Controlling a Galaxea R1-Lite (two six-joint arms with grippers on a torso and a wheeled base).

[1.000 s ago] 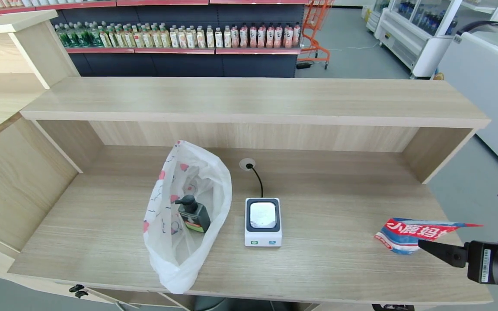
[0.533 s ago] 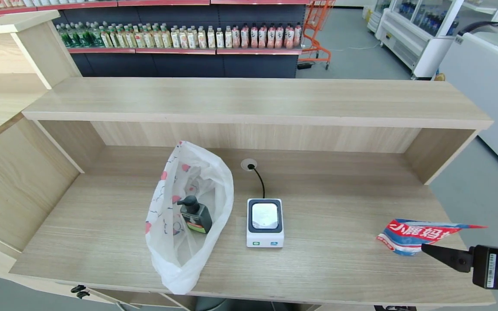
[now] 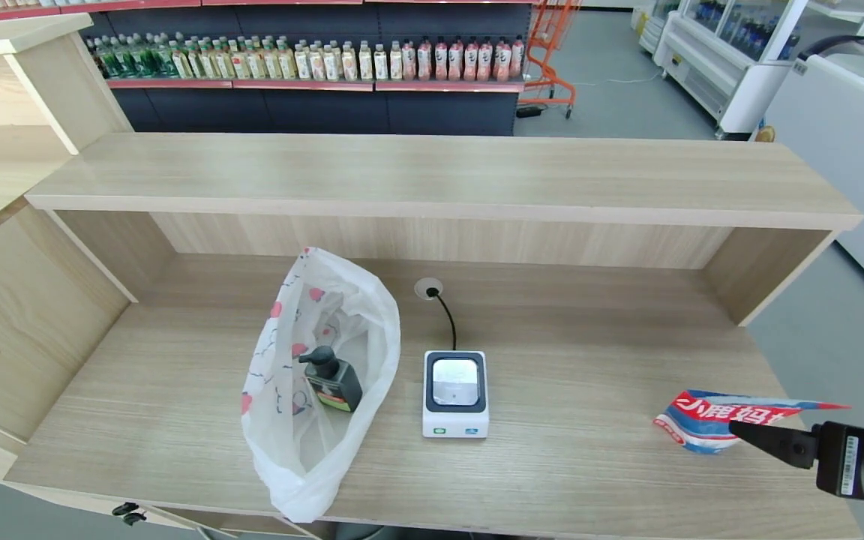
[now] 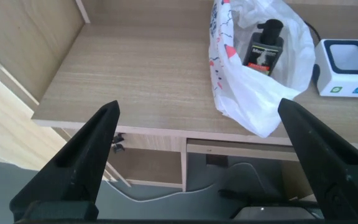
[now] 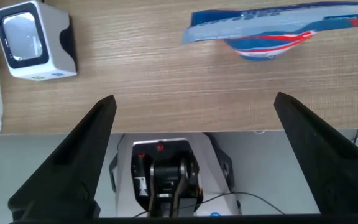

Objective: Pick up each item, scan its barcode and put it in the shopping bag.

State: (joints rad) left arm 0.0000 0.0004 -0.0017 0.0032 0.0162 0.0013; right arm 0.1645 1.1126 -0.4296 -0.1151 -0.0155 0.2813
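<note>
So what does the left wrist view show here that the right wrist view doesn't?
Left wrist view alone: the pump bottle standing inside the open shopping bag. Right wrist view alone: the red, white and blue packet lying on the counter. Shared: the scanner and the counter top. A white edge in the right wrist view looks like the bag.

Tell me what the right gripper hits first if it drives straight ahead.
Probably the snack pouch lying on the counter just ahead of the right gripper and its open jaws, though height is unclear.
</note>
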